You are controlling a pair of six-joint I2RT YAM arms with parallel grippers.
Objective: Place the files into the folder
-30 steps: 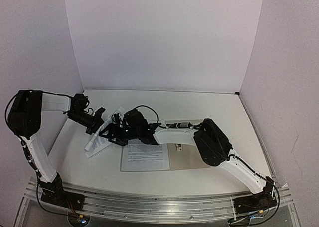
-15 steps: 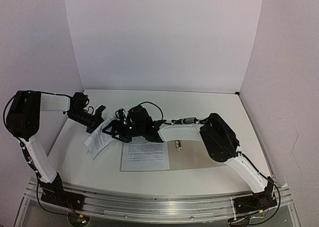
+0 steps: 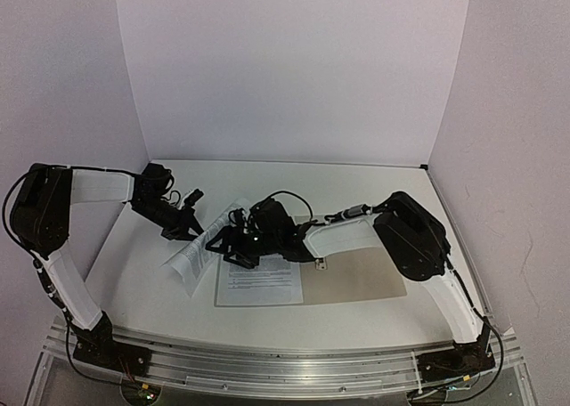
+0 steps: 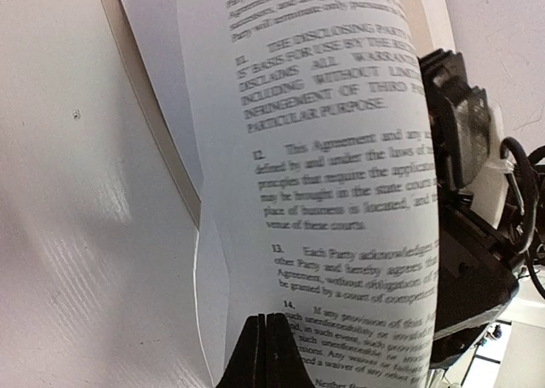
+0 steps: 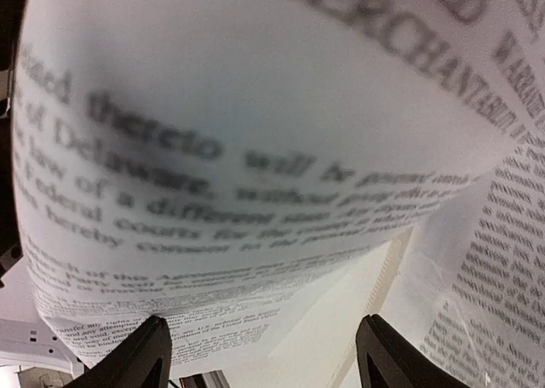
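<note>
My left gripper (image 3: 187,226) is shut on the edge of a white printed sheet (image 3: 200,250) and holds it curled above the table, left of the folder. In the left wrist view the shut fingertips (image 4: 266,345) pinch this sheet (image 4: 332,150). The beige folder (image 3: 356,277) lies open, with another printed sheet (image 3: 260,281) lying on its left half. My right gripper (image 3: 221,244) is low beside the held sheet, over the folder's left edge. In the right wrist view it (image 5: 268,354) is open, with the sheet (image 5: 255,133) arching above it and the folder (image 5: 375,311) beneath.
A small metal clip (image 3: 319,263) sits along the folder's spine. The right arm's black body (image 4: 468,235) is close behind the held sheet. White walls enclose the table at the back and both sides (image 3: 294,77).
My left gripper has carried the curled sheet to the right, toward the folder. My right gripper and forearm have also shifted right, staying beside the sheet.
</note>
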